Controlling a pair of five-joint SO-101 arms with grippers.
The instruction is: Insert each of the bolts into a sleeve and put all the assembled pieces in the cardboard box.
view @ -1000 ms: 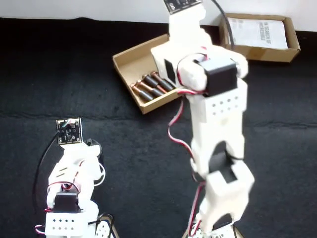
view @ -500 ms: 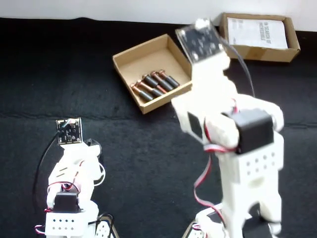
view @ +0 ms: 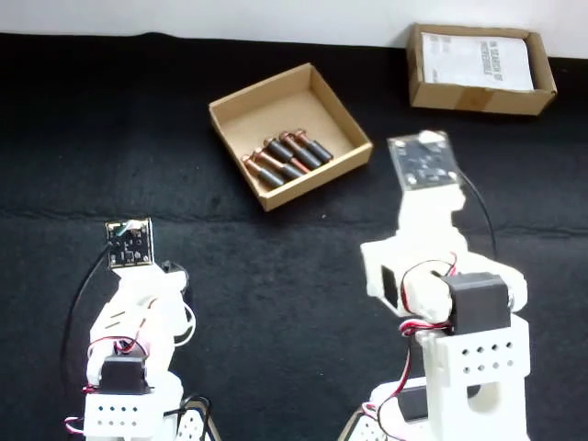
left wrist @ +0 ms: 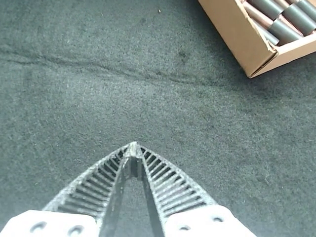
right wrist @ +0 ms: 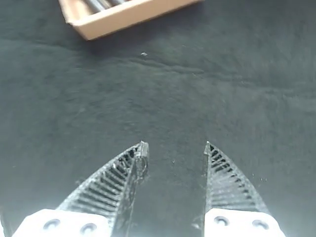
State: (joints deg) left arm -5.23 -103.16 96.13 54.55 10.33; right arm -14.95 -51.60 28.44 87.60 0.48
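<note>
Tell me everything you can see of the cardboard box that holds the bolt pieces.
The cardboard box is a shallow, open-topped tray of plain brown card with low walls. It lies flat on the black cloth, turned at an angle to the table's edges. Several assembled pieces, dark sleeves with coppery ends, lie side by side on its floor near one wall. Nothing else touches it.

A white printed sheet (view: 478,61) is lying in the smaller cardboard box (view: 544,96) at the table's far edge. Its lines of print are showing too small to read.
</note>
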